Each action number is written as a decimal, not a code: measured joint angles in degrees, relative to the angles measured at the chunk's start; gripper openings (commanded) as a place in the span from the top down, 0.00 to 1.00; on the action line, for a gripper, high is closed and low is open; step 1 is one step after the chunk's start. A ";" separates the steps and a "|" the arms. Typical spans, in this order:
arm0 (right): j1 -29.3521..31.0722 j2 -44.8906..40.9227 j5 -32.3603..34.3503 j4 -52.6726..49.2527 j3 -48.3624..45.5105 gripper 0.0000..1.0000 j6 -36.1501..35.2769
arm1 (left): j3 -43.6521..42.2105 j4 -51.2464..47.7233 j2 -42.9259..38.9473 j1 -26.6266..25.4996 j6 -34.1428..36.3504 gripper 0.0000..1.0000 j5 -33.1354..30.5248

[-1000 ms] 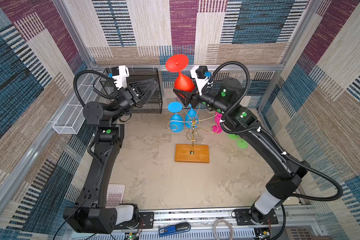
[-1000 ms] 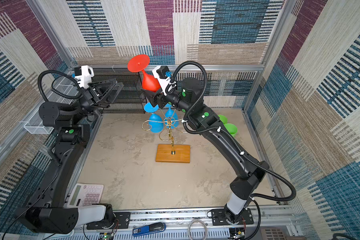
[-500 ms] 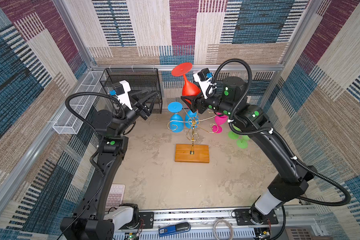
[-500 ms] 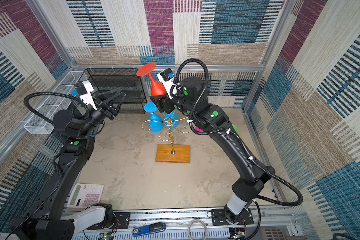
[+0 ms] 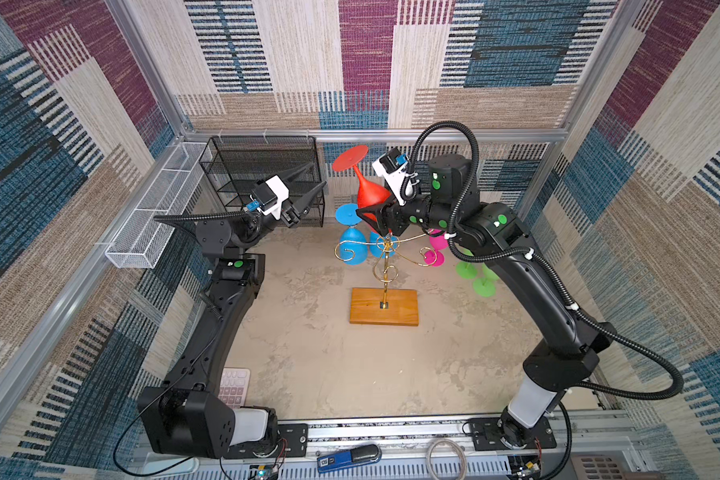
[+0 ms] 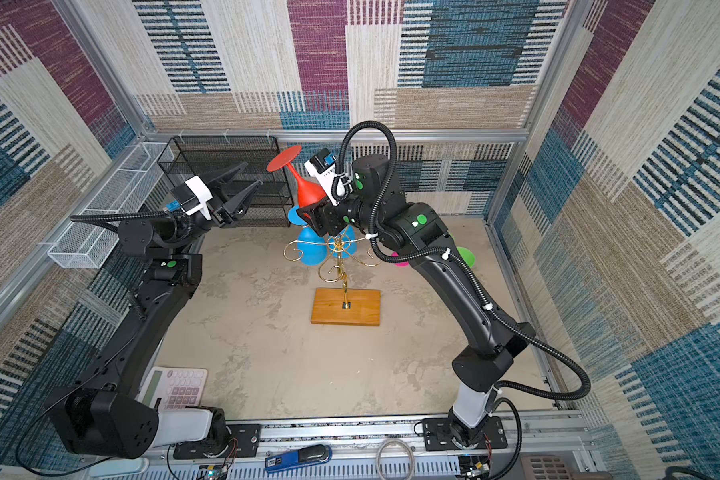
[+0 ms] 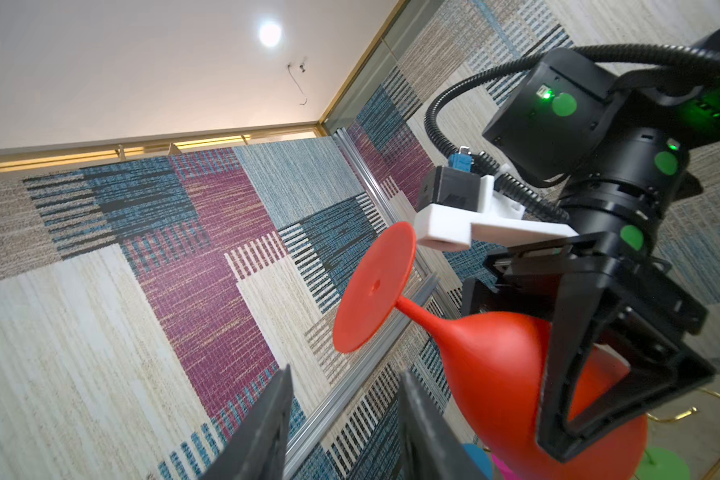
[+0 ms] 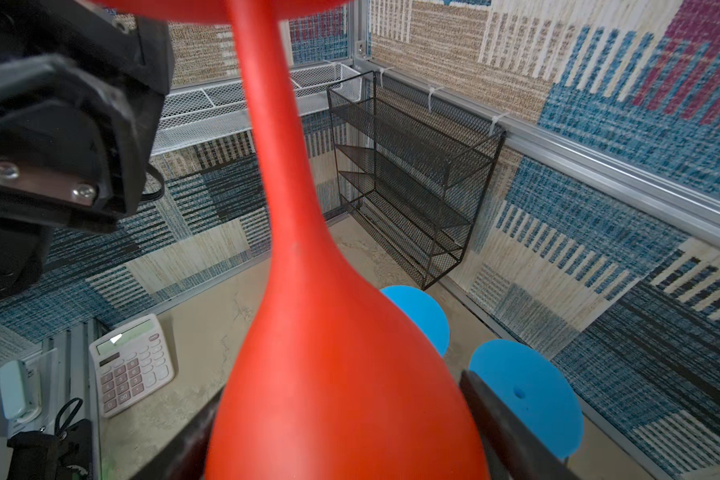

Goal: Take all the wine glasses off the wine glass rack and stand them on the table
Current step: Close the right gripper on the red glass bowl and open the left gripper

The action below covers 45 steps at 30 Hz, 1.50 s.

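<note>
- Beige tabletop (image 5: 329, 365), carpet-panel walls (image 5: 366, 62): red wine glass (image 5: 366, 191) upside down, foot up, tilted, above wine glass rack (image 5: 383, 307).
- Right gripper (image 5: 375, 210) pinching its bowl.
- Left gripper (image 5: 317, 174) spread, empty, beside black mesh shelf (image 5: 242, 166).
- Blue glasses (image 5: 352, 249) hang from rack arms, below the red one.

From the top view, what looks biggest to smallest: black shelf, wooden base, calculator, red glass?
1. Black shelf.
2. Wooden base and calculator: about alike; the left arm hides part of the calculator.
3. Red glass, though raised nearer the camera.
</note>
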 measured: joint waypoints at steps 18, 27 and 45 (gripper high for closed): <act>0.55 -1.27 -5.81 0.66 -5.22 0.42 1.81 | 0.07 1.38 1.01 -0.59 3.91 0.55 3.82; 1.05 -1.68 -6.69 2.10 -5.42 0.43 1.99 | -0.11 1.38 1.01 -0.83 4.59 0.55 5.14; 2.21 -1.79 -7.10 3.54 -7.85 0.43 3.39 | 0.33 1.40 1.77 -1.16 5.53 0.86 5.73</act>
